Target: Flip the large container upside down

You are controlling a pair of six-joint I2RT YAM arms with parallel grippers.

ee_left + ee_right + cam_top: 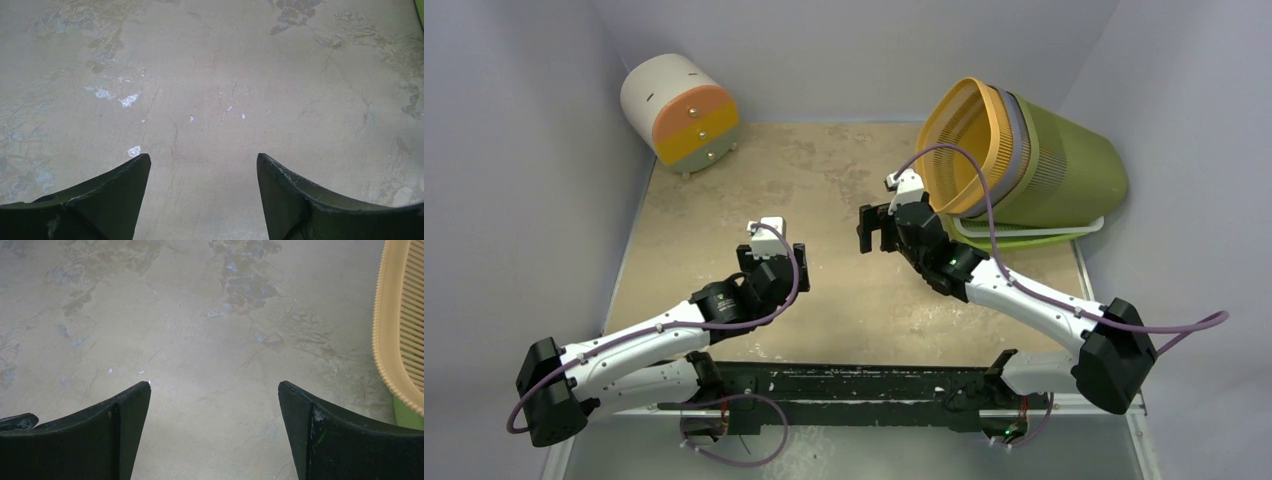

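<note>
Looking down from above, start at six o'clock, at the dark rail (854, 385) carrying both arms along the near edge of the table (844, 330). Move inward to find the left gripper (774, 265) at about eight o'clock from the table's middle: released, spread wide, grasping nothing. Checked through the left wrist view, much the same: two dark fingers (125, 195) apart, only bare, mottled tabletop between, a sliver of green (421, 10) in the two o'clock corner. Slightly farther in, meet the right gripper (876, 228), close to the middle at about one o'clock from it, likewise released and empty. Through the right wrist view, spread fingertips (120, 435) over bare surface, with a ribbed yellow rim (395, 340) at three o'clock, near but not touched. Farther back, at two o'clock, find the large container (1064, 165): an olive-green slatted basket lying on its side, mouth turned toward the table's middle, not yet upside down. Nested inside, a grey layer and a yellow basket (969, 140), rims stacked together. Under its lower side, on the table, a pale green flat piece (1024, 240), kind unclear. Farthest off, in the ten o'clock corner, spot a white cylindrical drawer unit (679, 108) with orange, yellow and green fronts, well apart from both arms.
</note>
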